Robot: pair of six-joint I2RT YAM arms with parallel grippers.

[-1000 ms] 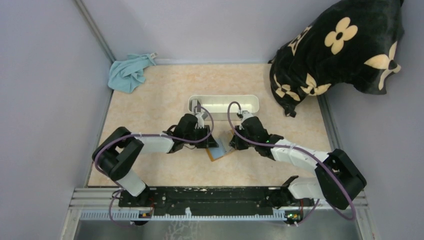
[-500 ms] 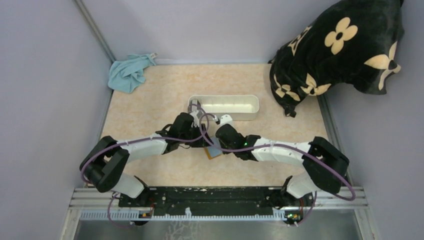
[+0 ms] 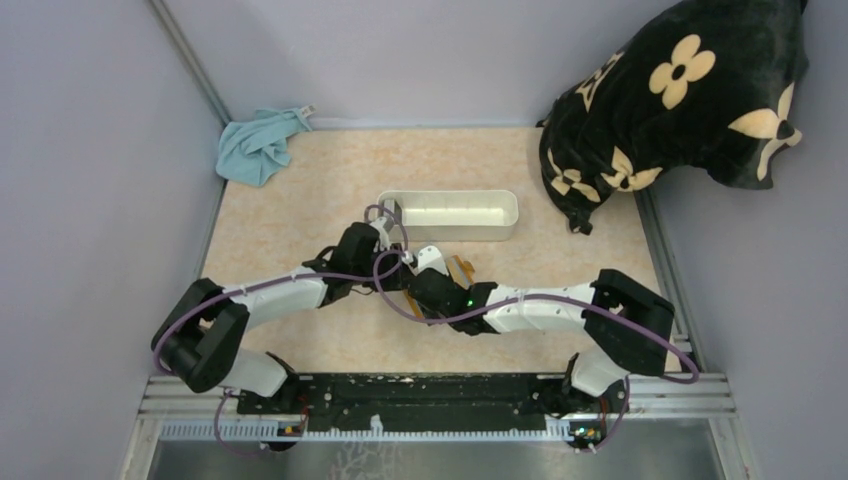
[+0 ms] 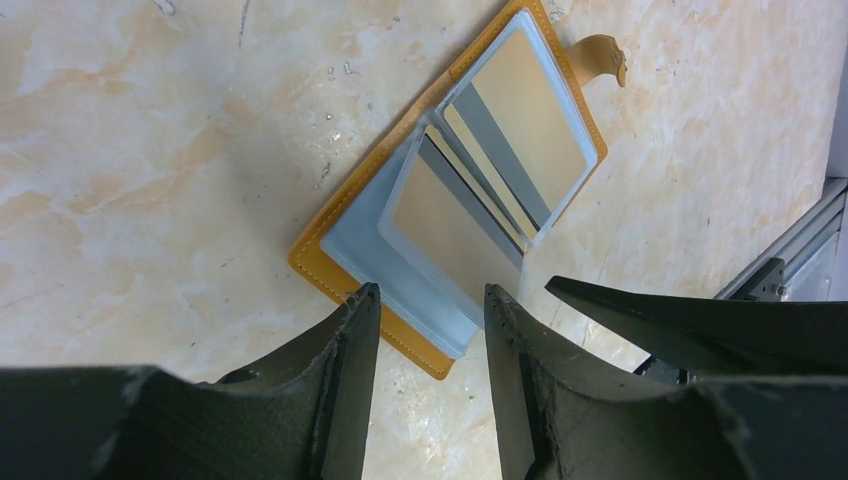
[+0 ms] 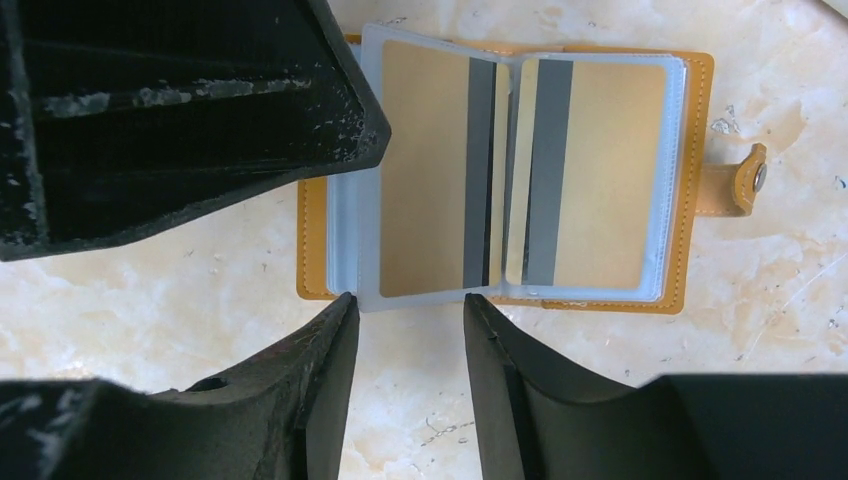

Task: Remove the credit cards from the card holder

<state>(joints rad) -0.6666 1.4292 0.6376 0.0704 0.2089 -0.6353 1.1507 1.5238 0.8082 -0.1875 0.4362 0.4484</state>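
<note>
Holder (image 5: 693, 180) is lying open, cards (image 5: 425, 170) exposed in sleeves (image 5: 343, 235). Left gripper (image 4: 430, 300) and right gripper (image 5: 407, 305) are hovering spread at its edges, likely lining up a pinch.

marble tbl (image 3: 300, 215), card holder (image 3: 461, 268), tray (image 3: 447, 236), cloth (image 3: 258, 147)

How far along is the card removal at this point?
Done: the card holder lies open on the table, its clear sleeves fanned out. In hand: the left gripper and right gripper are both open, poised at the sleeves' edges, gripping nothing. Left: the remaining credit cards, two tan-gold ones showing, sit inside the sleeves; others are already out in the tray, so only part of the pulling remains.
</note>
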